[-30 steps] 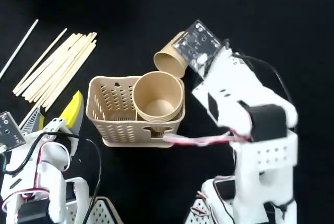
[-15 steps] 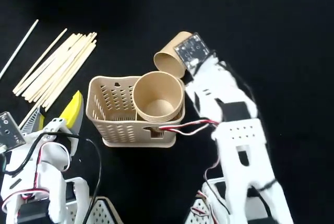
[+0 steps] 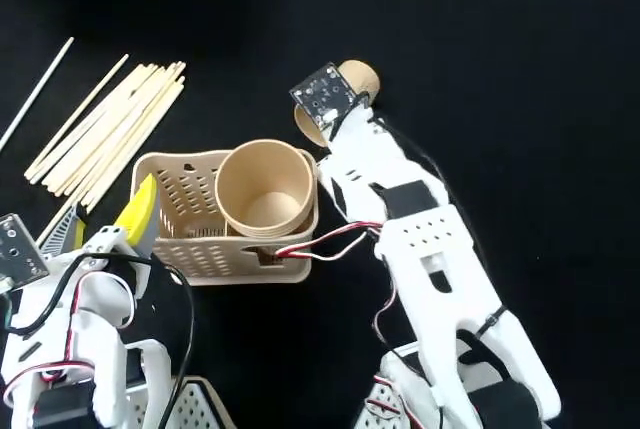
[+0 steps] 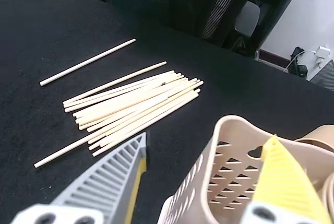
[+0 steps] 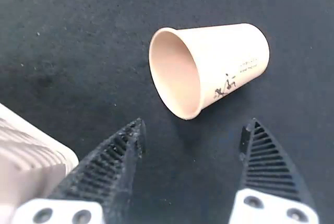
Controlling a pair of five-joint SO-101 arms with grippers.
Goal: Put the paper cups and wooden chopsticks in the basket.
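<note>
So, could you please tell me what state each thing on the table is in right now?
Loose cup: lying on its side on the table, ungripped.
Stacked cups: upright inside the basket.
Basket: upright on the table.
Chopsticks: lying loose on the table, outside the basket.
Right tool: open, empty, short of the loose cup.
Left tool: open, empty, by the basket.

Brightly and evenly lit from overhead. Hardly any glare off the matte black tablecloth (image 3: 540,79). Just a faint, soft-edged shadow under the tan paper cup (image 5: 219,72) lying on its side. Close to washed out on the right arm's white plastic shell (image 3: 432,249).
</note>
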